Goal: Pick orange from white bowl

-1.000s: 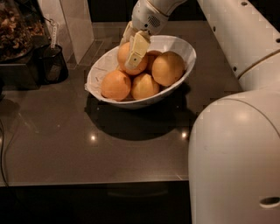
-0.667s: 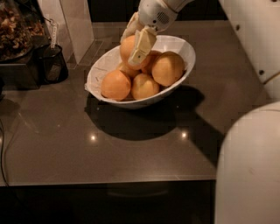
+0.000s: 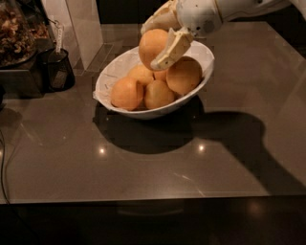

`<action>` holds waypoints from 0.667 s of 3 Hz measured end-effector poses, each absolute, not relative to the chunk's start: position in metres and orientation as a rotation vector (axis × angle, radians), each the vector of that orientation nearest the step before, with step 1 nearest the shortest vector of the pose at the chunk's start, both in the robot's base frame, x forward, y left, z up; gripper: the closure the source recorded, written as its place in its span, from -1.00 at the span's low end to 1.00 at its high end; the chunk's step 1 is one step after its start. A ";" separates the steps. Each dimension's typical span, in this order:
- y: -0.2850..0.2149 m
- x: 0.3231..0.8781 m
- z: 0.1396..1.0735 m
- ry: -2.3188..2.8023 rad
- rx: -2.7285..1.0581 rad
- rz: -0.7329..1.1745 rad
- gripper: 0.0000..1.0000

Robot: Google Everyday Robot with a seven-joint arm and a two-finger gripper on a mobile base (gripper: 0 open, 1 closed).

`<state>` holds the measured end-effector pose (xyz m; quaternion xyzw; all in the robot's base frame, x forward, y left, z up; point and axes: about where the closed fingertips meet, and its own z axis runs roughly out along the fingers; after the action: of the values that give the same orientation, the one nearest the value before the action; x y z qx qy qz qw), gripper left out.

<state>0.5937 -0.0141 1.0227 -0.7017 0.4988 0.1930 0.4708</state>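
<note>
Item: one pincer (image 3: 151, 49), cream-coloured, at the end of a white arm (image 3: 224, 8) that enters from the far right. State: pinching an orange (image 3: 150, 42), with one finger (image 3: 171, 48) laid down the fruit's right side and the other finger (image 3: 158, 20) over its far top. Position of the orange: held over the far middle of the white bowl (image 3: 114, 71), higher than the fruit lying inside; whether it touches the fruit below cannot be told. Item: white bowl, wide, oval and glossy, thin uneven rim, standing on the desk (image 3: 143, 172) slightly far of centre, casting a dark shadow toward the near side and right. Contents: remaining oranges (image 3: 127, 93), at least four, packed together and touching, the largest at the right end, two along the near wall, one behind them at left. Item: desk, dark grey, polished, with small light reflections. Item: black mesh cup (image 3: 56, 71), far left, well apart from the bowl, with a pale tag (image 3: 60, 36) rising out of it. Item: container of dried brown matter (image 3: 16, 34), far left corner, beside the cup. Item: white upright panel (image 3: 76, 21), far, between cup and bowl.
</note>
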 end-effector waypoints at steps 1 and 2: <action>-0.030 0.568 1.028 1.136 -1.617 0.503 1.00; -0.054 0.538 1.027 1.109 -1.519 0.479 1.00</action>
<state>0.5384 -0.0544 1.0269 -0.6458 0.4716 0.2036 0.5649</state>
